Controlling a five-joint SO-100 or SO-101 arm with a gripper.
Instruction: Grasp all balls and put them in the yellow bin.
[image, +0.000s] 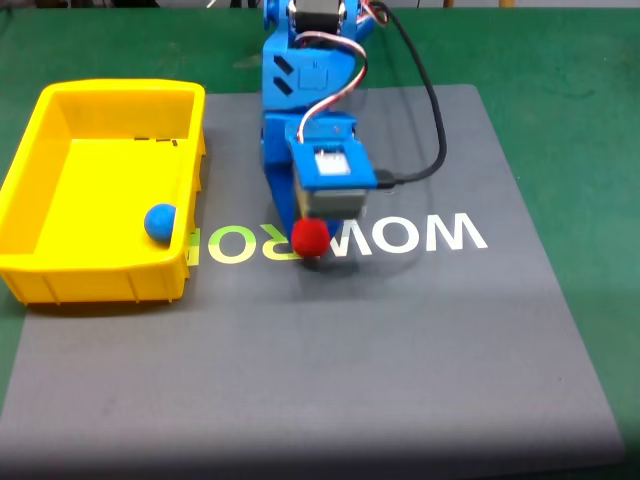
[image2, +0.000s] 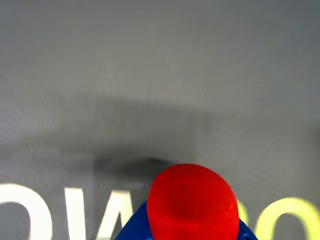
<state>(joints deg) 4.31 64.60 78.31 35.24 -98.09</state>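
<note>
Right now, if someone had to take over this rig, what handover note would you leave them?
Gripper: shut on the red ball, over the grey mat near its white lettering; the wrist view shows the ball held against a blue finger with its shadow on the mat behind.
Blue ball: already inside the yellow bin, near its right wall in the fixed view.
Done: one ball binned, the other grasped.
Left: carry the red ball leftward in the fixed view over the bin and release it.

I see the blue ball (image: 160, 222) inside the yellow bin (image: 60, 275), at its 3 o'clock wall. Red ball (image: 309, 238) sits at 3 o'clock of the bin, well apart, over the mat lettering.
</note>
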